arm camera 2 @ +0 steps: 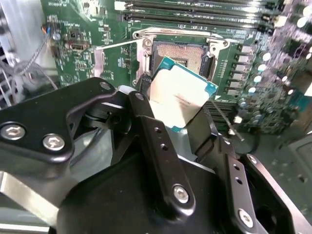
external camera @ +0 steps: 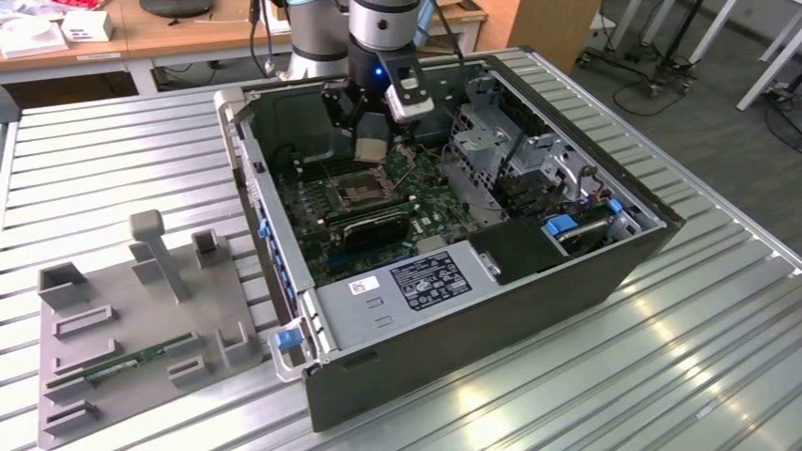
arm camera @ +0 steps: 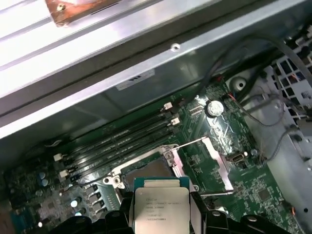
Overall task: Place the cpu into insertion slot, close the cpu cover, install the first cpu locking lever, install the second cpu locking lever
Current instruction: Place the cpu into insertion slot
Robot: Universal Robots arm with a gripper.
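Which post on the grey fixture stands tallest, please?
The narrow post at the exterior view's left of the stubby post; it overtops all others.

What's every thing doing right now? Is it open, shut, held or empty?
claw, shut on the chip
chip, held up, not yet in the socket
socket, empty, pins showing
cover, flipped open
computer case, side open

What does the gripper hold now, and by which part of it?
The gripper holds the cpu. Its fingers clamp two opposite edges of the chip, and the metal top stays uncovered.
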